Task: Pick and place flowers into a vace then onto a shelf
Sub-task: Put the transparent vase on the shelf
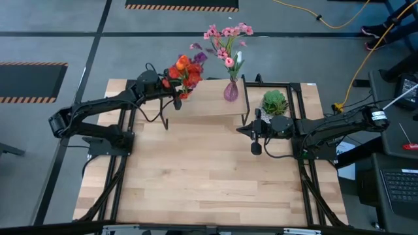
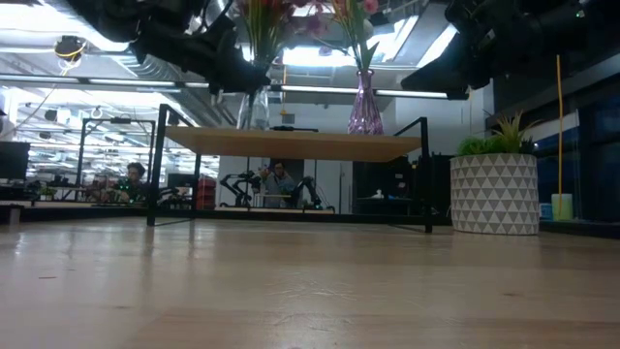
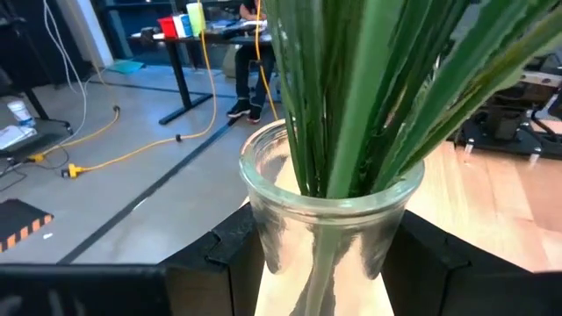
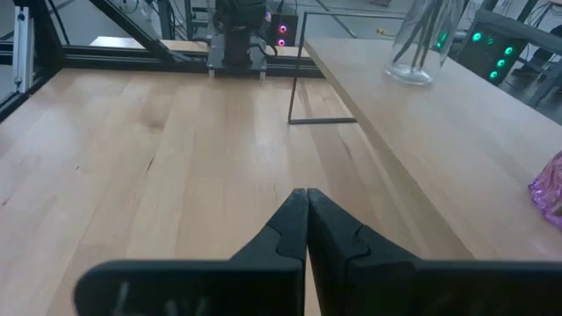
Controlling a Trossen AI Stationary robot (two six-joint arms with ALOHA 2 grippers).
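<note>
A clear glass vase (image 3: pixel 329 219) with red and orange flowers (image 1: pixel 186 70) on green stems (image 3: pixel 351 96) stands upright at the left end of the shelf (image 1: pixel 209 104). My left gripper (image 3: pixel 329 263) is shut on it. In the low view and the right wrist view the vase's base (image 4: pixel 411 75) is at the shelf board; I cannot tell whether it rests there. A purple vase (image 1: pixel 231 91) of pink flowers (image 1: pixel 225 39) stands on the shelf's right part. My right gripper (image 4: pixel 305 197) is shut on nothing, over the table in front of the shelf's right end. My left gripper pinches the clear vase's glass wall (image 3: pixel 263 246) just below the rim, one finger (image 3: pixel 215 259) on each side. The fingers come nearly level from the table's left side. The vase is upright and the stems rise out of its mouth.
A green plant in a white patterned pot (image 1: pixel 275 102) stands on the table right of the shelf, close to my right arm. The shelf's thin black legs (image 4: pixel 294 70) stand on the tabletop. Bare wooden tabletop (image 1: pixel 209 176) lies in front of the shelf.
</note>
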